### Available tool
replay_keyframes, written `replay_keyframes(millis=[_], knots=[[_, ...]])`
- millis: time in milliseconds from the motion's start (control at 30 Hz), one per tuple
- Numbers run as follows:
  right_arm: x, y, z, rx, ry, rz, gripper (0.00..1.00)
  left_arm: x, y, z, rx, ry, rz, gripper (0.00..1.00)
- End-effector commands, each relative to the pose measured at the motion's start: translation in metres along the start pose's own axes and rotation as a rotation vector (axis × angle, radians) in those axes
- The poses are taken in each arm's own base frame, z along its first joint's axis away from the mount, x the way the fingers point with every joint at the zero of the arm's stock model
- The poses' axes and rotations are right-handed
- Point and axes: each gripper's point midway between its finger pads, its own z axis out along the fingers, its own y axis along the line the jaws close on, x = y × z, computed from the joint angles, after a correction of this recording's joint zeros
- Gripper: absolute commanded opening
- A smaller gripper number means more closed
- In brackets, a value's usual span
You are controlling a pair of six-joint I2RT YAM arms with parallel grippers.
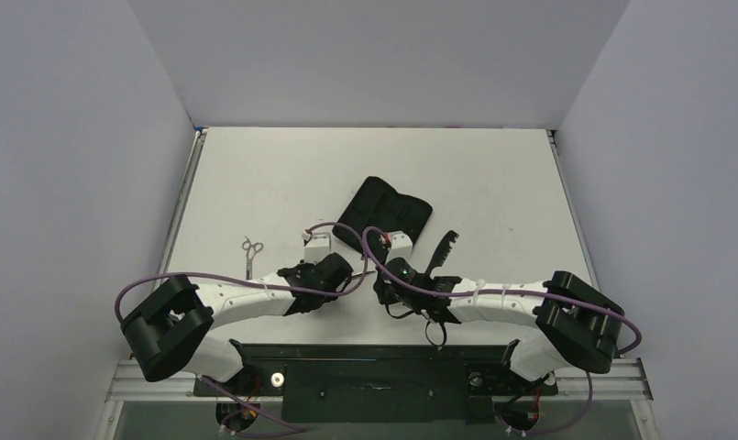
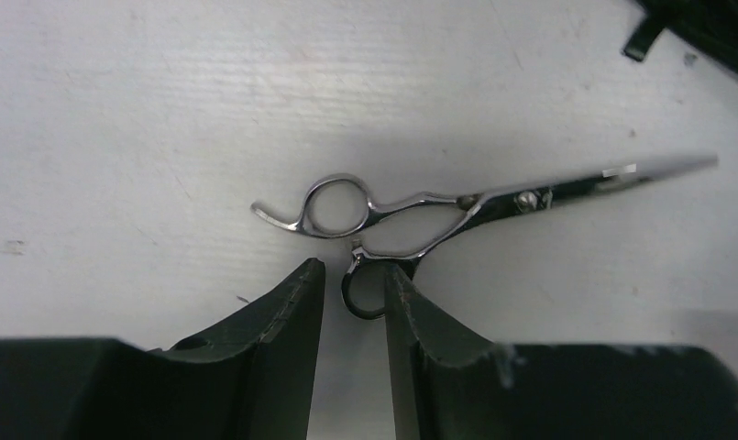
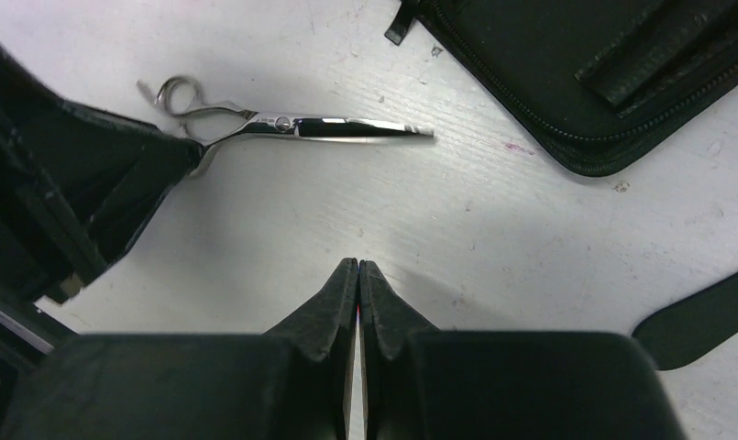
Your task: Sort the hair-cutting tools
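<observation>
Case (image 1: pixel 384 213) mid-table (image 1: pixel 493 174), comb (image 1: pixel 444 246) right of it, scissors (image 2: pixel 457 206) before our left hand (image 2: pixel 354 275), one ring between its fingers (image 2: pixel 291 321), another pair (image 1: pixel 251 251) far left.

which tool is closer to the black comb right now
Right. The black comb lies close beside the right tool, on its right; the left tool is farther off on the other side, straddling a ring of the scissors.
</observation>
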Motion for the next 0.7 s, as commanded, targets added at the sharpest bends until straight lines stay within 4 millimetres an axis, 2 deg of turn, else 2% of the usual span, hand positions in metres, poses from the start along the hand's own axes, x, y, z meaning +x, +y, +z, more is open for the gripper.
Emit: replay_keyframes(millis=[0, 133, 200, 300, 400, 533, 567, 600, 667], knots=[[-0.005, 0.000, -0.004, -0.002, -0.039, 0.008, 0.00, 0.028, -0.012, -0.018, 0.050, 0.052, -0.047, 0.28], [0.002, -0.005, -0.004, 0.000, -0.033, 0.021, 0.02, 0.038, -0.024, -0.037, 0.090, 0.054, -0.037, 0.32], [0.005, -0.008, -0.004, 0.000, -0.033, 0.028, 0.03, 0.037, -0.027, -0.047, 0.106, 0.045, -0.039, 0.35], [0.004, -0.009, -0.006, -0.002, -0.043, 0.041, 0.04, 0.030, -0.025, -0.060, 0.120, 0.027, -0.050, 0.43], [0.003, -0.010, -0.008, -0.004, -0.054, 0.050, 0.05, 0.008, -0.027, -0.073, 0.168, -0.041, -0.065, 0.47], [0.001, -0.011, -0.011, -0.005, -0.062, 0.056, 0.06, -0.021, -0.031, -0.071, 0.221, -0.108, -0.021, 0.51], [0.001, -0.011, -0.012, -0.007, -0.062, 0.056, 0.06, -0.024, -0.040, -0.071, 0.270, -0.099, -0.011, 0.52], [0.002, -0.011, -0.012, -0.005, -0.058, 0.051, 0.06, -0.028, -0.037, -0.063, 0.257, -0.090, 0.001, 0.53], [0.002, -0.012, -0.014, 0.000, -0.056, 0.047, 0.06, -0.028, -0.043, -0.053, 0.278, -0.046, 0.033, 0.53]])
